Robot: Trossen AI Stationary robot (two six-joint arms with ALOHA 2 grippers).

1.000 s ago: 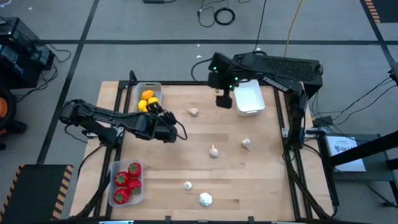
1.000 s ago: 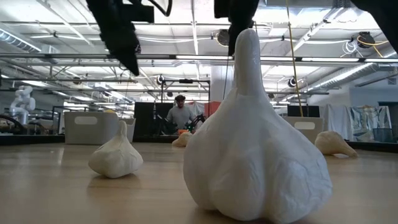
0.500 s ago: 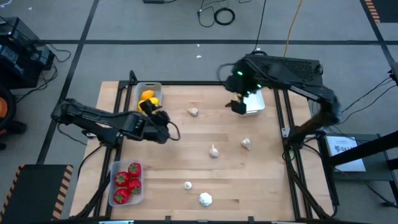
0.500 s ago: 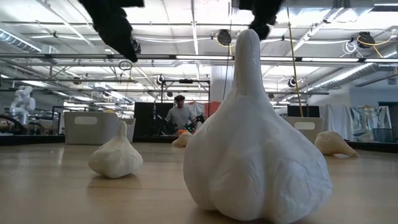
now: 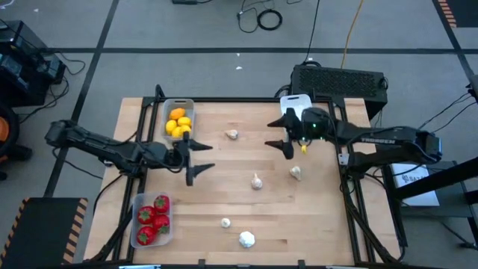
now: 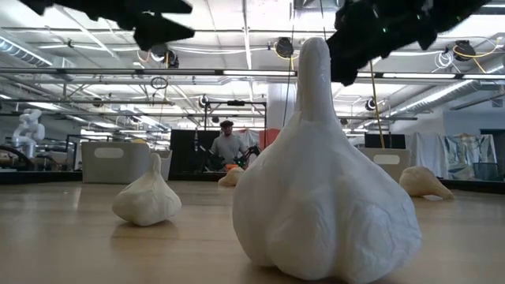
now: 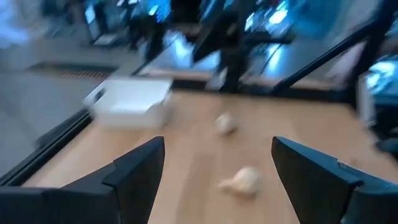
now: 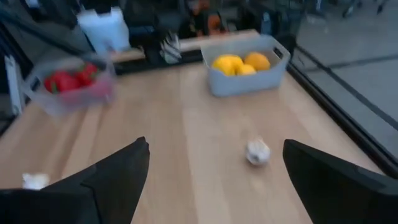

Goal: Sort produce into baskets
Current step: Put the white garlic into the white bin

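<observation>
Five garlic bulbs lie loose on the wooden table: one near the far edge, one in the middle, one to its right, a small one and a big one near the front edge. In the low view the big bulb stands very close to the camera, and the small bulb sits to its left.

The grey basket at the far left holds the yellow lemons. The clear basket at the front left holds the red pieces. The white basket is at the far right, mostly covered by the right arm.

The left gripper hangs above the table just in front of the grey basket, with its fingers spread wide and nothing between them. The right gripper hangs beside the white basket, also wide and holding nothing. Its wrist view shows one bulb on the wood between the fingers.

A person sits far behind the table.
</observation>
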